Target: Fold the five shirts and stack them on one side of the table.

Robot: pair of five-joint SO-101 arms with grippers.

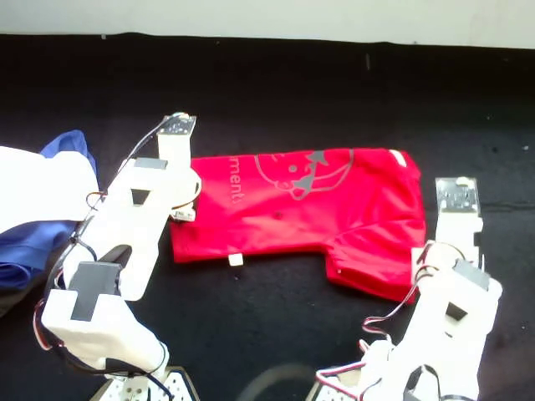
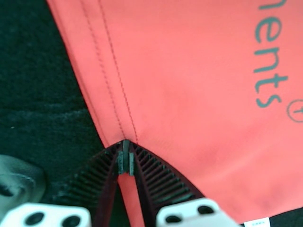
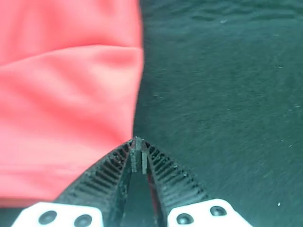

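Left gripper pinched on one edge, right gripper closed beside the opposite edge of the red shirt, which lies on the black table

My left gripper [image 2: 126, 158] has its fingers pressed together on the stitched hem of the red shirt [image 2: 189, 90], about midway along it, with the fabric spreading away beyond the tips and grey lettering off to one side of them; my right gripper [image 3: 138, 156] is likewise closed, its tips meeting just beside the shirt's edge, with no cloth between them. From above, the shirt lies spread between my two arms, print up, rumpled at the end nearer the right arm. Well away from the fingers, past the left arm, a white shirt [image 1: 42, 188] and a blue shirt [image 1: 29, 242] lie heaped at the edge of the table [image 1: 267, 83]
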